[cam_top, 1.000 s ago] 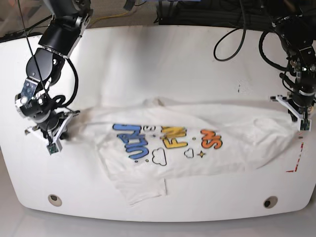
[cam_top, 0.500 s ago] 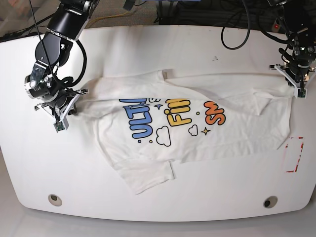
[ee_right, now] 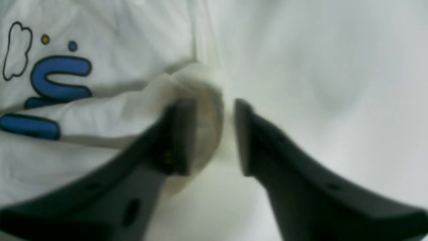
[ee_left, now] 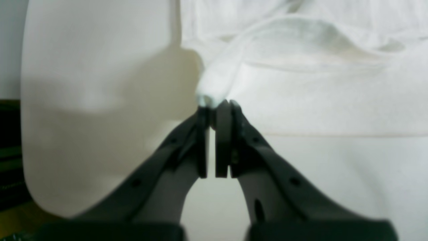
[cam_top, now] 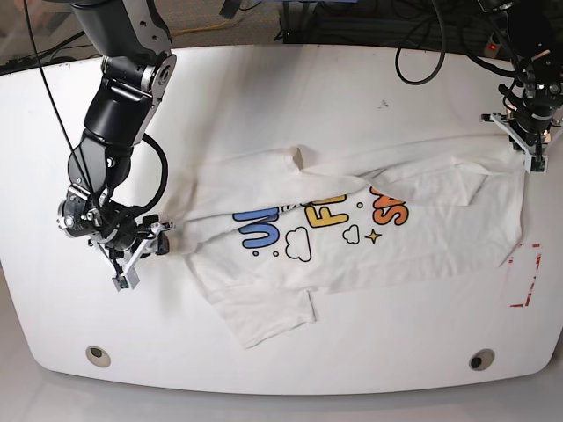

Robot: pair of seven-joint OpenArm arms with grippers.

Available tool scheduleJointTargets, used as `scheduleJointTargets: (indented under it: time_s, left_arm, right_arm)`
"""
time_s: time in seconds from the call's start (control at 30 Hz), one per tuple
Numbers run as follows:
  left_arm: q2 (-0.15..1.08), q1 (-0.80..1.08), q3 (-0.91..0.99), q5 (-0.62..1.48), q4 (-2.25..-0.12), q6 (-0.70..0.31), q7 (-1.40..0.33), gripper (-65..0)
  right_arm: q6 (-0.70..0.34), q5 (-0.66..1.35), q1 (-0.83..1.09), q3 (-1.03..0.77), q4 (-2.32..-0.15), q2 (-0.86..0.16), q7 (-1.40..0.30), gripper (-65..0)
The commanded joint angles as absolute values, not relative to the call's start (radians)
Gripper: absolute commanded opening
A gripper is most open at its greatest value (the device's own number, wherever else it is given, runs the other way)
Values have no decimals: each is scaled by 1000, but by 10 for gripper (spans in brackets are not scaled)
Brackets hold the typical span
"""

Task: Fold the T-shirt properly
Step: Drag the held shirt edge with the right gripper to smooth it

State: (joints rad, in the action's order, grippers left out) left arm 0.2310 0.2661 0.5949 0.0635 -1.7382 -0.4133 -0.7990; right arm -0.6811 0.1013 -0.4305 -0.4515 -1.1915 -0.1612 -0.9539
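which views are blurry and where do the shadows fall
Right wrist view: soft all over, the fingers smeared, the T-shirt print edges fuzzy. Left wrist view: fingers fairly crisp, cloth beyond hazy, a broad shadow on the table. Base view: sharp, evenly lit, faint shadows under the T-shirt's edges.

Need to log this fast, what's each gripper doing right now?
Left gripper: shut on the T-shirt.
Right gripper: jaws open, nothing held.

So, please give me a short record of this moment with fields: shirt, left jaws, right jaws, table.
shirt: T-shirt, print side up, spread crosswise, wrinkled, not folded yet
left jaws: left gripper, shut on a bunched edge of the shirt
right jaws: right gripper, parted, cloth bunched beside one jaw
table: white table, red marking near the shirt's end
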Motion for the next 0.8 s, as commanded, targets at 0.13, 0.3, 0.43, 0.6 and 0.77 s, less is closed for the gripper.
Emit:
scheduleJointTargets:
  time_s: [0.13, 0.3, 0.43, 0.6, 0.77]
  left_arm:
    - [246, 260, 599, 65, -1753, -407, -785, -644]
    - [246, 260, 599, 65, -1753, -407, -785, -644]
    - [245, 260, 599, 65, -1753, -407, -785, -644]
    - [245, 260, 599, 65, -1753, -407, -785, -644]
    - [245, 260, 599, 65, -1753, -407, -785, -644]
  right_arm:
    - [-684, 116, -321, -456, -1357, -176, -963, -225]
    - [-684, 162, -176, -456, -1537, -147, -1010, -227]
    - [-682, 265, -73, -455, -1603, -148, -1027, -227]
    - [-676, 354, 1, -452, -1604, -142, -1027, -227]
    - [-674, 372, 24, -449, -1604, -102, -1027, -227]
